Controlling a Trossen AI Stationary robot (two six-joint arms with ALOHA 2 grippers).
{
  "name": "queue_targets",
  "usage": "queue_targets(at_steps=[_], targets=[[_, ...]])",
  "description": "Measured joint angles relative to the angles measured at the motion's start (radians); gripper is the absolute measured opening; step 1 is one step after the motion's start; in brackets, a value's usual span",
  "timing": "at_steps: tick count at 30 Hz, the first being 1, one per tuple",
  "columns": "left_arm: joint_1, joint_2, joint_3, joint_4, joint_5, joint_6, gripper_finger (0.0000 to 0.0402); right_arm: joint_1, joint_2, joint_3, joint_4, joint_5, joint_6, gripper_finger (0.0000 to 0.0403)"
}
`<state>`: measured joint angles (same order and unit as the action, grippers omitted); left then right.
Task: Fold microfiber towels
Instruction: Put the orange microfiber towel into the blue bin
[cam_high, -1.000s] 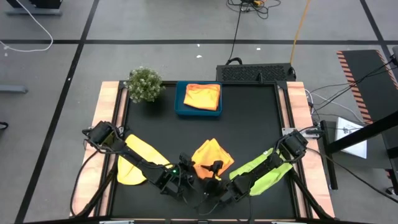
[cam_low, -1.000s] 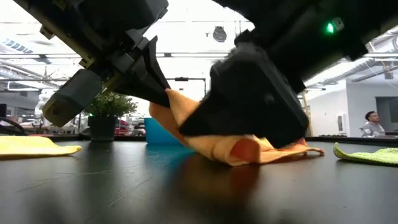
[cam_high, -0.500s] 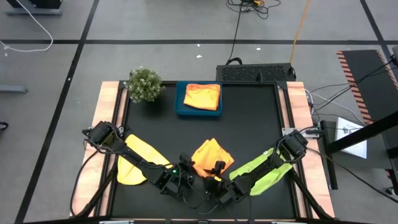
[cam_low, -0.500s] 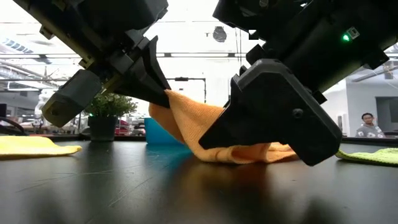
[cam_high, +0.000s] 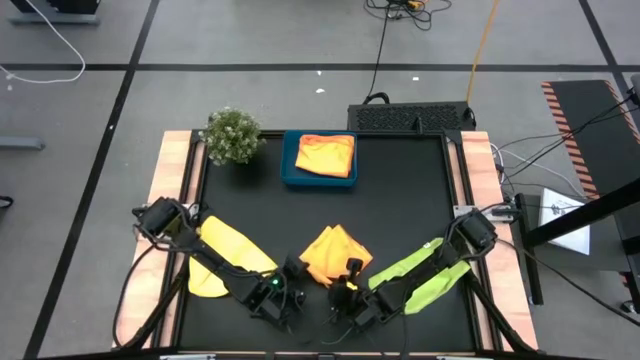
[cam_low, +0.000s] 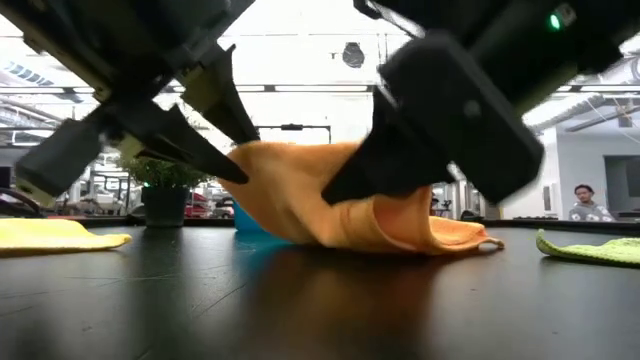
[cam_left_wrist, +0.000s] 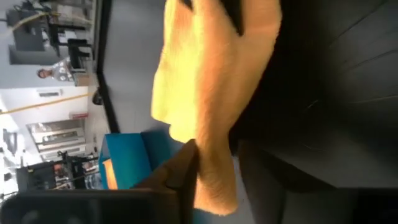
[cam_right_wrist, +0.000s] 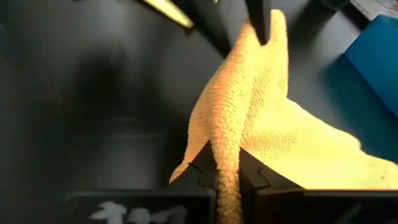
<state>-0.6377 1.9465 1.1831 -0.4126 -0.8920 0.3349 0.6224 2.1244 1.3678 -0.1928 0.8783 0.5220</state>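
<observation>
While both hands meet at lower centre of the high view, the right hand (cam_high: 347, 290) is clamped on the orange towel (cam_high: 331, 254), a fold pinched between its fingers (cam_right_wrist: 198, 174). Left hand (cam_high: 292, 283) has its fingers apart, towel edge between them. Yellow towel (cam_high: 226, 255) lies lower left, green towel (cam_high: 430, 278) lower right, another sits in the tray (cam_high: 291, 166) at upper centre.

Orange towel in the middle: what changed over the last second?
The right gripper went from open to shut on the orange towel, pinching a fold. The left gripper began opening and drew back toward the table's near edge. The towel bunched up higher. Yellow towel, green towel and blue tray stayed put.
</observation>
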Motion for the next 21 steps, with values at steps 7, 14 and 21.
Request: queue_targets(at_steps=[7,14,21], targets=[[-0.032,0.000,0.000,0.080,-0.059,0.004,0.0218,-0.006,-0.035,0.000,0.002,0.001,0.000,0.0003],[-0.023,0.000,0.000,0.225,-0.013,0.026,0.0266,-0.035,-0.032,0.000,0.001,-0.070,0.012,0.0003],[0.043,0.000,-0.011,0.203,0.099,-0.049,0.0269,-0.034,-0.032,0.000,0.014,-0.070,-0.008,0.0002]])
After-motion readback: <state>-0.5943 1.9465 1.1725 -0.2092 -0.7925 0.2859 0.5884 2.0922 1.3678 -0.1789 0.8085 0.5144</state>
